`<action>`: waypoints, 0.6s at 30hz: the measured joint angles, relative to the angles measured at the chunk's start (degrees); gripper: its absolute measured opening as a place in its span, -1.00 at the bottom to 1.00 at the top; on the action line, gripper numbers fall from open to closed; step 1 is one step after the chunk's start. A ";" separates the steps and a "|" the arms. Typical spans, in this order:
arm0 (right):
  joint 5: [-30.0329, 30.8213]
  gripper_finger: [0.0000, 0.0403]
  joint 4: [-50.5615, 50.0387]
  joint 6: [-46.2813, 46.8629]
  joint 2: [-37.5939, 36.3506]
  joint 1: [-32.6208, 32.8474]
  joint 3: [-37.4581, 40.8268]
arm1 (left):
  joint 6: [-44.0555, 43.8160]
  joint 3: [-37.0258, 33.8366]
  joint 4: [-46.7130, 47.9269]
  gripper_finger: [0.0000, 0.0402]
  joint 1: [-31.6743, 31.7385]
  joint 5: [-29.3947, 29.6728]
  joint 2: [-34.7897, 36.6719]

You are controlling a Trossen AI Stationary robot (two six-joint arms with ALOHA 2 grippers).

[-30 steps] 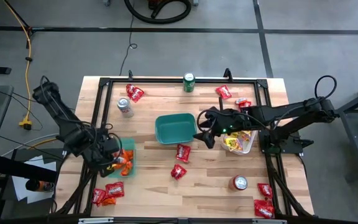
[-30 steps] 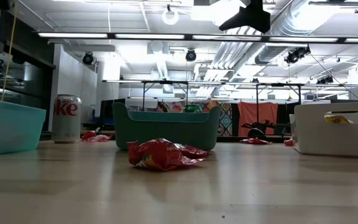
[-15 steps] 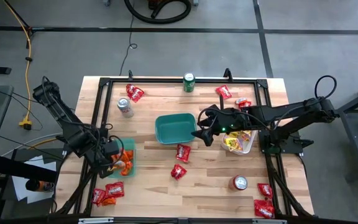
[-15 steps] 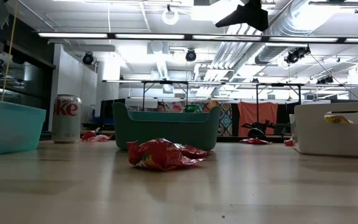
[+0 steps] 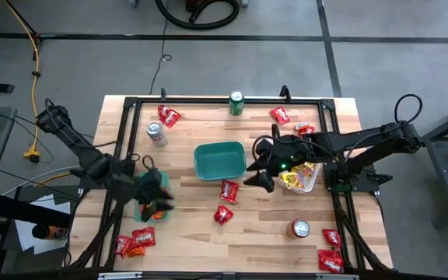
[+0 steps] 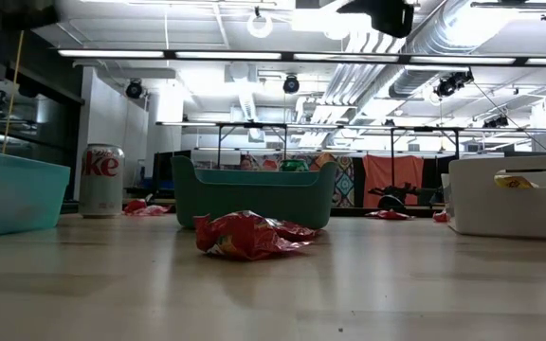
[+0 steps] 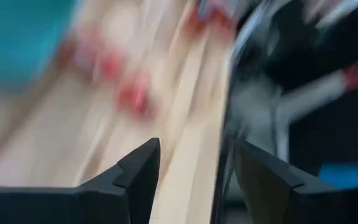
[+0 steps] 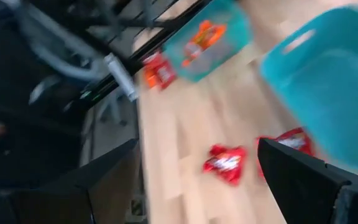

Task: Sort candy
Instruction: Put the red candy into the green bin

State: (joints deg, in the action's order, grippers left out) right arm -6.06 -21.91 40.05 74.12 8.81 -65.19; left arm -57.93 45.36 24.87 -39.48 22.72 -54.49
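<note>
Here our left gripper (image 5: 152,189) hangs open over the light teal bin (image 5: 151,211); our right gripper (image 5: 260,165), spread wide, hovers between the dark teal bin (image 5: 218,160) and the white bin (image 5: 302,177), red candy (image 5: 228,190) just below

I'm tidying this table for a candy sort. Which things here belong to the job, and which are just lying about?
Belong to the job:
- red candy packets
- orange candy in the light teal bin
- yellow candy in the white bin
- dark teal bin

Just lying about:
- green can
- silver can
- red-topped can
</note>
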 joint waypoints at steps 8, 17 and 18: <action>-3.14 0.59 -0.06 0.29 -0.73 1.48 0.00 | 22.68 -0.04 -16.25 -0.06 11.73 6.29 -0.30; -4.00 0.59 -0.22 2.12 -0.73 1.48 0.00 | 29.24 -0.46 -17.04 -0.06 20.47 2.51 -0.32; -3.80 0.59 -0.22 2.09 -0.73 1.48 0.00 | 29.69 -0.46 -17.96 -0.06 21.01 2.47 -0.32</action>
State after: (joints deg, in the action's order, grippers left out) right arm -9.85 -22.12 42.14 73.38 10.28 -65.19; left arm -28.24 44.91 6.91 -18.47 25.18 -54.81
